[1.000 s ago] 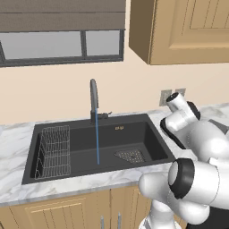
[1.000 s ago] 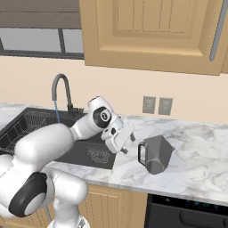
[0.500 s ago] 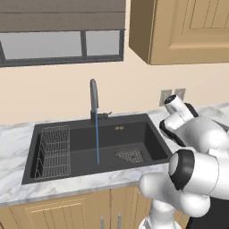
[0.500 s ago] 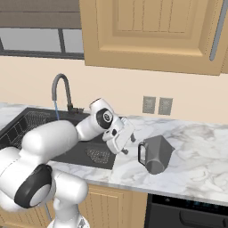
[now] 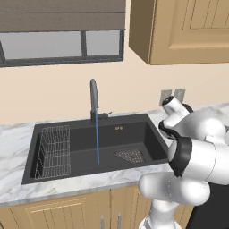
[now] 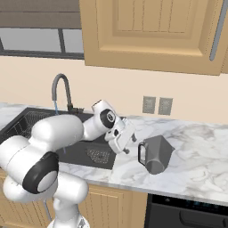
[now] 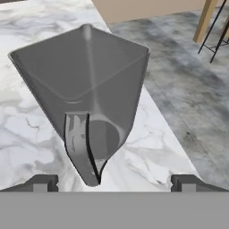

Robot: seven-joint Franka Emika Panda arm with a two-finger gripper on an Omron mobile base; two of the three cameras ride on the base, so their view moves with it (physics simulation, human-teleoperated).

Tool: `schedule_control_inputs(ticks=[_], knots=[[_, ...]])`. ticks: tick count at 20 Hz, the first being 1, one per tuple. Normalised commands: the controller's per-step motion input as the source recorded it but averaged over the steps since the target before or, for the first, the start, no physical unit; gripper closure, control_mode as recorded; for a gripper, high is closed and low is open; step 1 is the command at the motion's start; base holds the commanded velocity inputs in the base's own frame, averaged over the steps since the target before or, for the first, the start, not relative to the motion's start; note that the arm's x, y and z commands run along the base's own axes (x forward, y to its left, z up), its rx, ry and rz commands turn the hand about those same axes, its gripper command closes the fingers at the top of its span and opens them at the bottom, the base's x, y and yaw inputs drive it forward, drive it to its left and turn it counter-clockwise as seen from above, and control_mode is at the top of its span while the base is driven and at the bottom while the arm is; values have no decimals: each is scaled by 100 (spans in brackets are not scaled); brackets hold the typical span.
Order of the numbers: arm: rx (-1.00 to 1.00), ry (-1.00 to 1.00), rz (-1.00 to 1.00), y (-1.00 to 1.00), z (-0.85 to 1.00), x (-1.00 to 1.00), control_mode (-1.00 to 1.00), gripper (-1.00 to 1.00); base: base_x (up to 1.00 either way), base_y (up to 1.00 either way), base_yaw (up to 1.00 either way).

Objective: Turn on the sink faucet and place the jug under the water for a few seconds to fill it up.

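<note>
- Jug (image 6: 156,153) stands upright on the marble counter (image 6: 200,156), to the right of the sink (image 5: 89,143), well apart from the faucet (image 5: 93,100); its dark loop handle (image 7: 80,150) faces the gripper (image 6: 124,141).
- Water (image 5: 97,141) runs in a thin blue stream from the spout into the basin, so the tap looks to be on and the jug is the step in hand.
- Gripper hovers just beside the jug with its jaws spread wide and nothing between them; in the hand view the handle sits left of centre, nearer the left fingertip.
- Handling, by my judgement: rigid, faceted grey walls, probably smooth and a little slippery, light while empty and heavier once filled.
- Best hold seems the handle loop or the narrower lower body; the flared rim looks too wide for the jaws, and a grip on slanted facets could slide upward.
</note>
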Motion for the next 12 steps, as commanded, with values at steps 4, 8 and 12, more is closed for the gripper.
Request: schedule_control_inputs(ticks=[4,8,12], knots=[[0,0,0,-20,-20,3,-100,-100,0,0,0],[0,0,0,-13,-13,4,-100,-100,0,0,0],[0,0,0,-11,-5,8,-100,-100,0,0,0]])
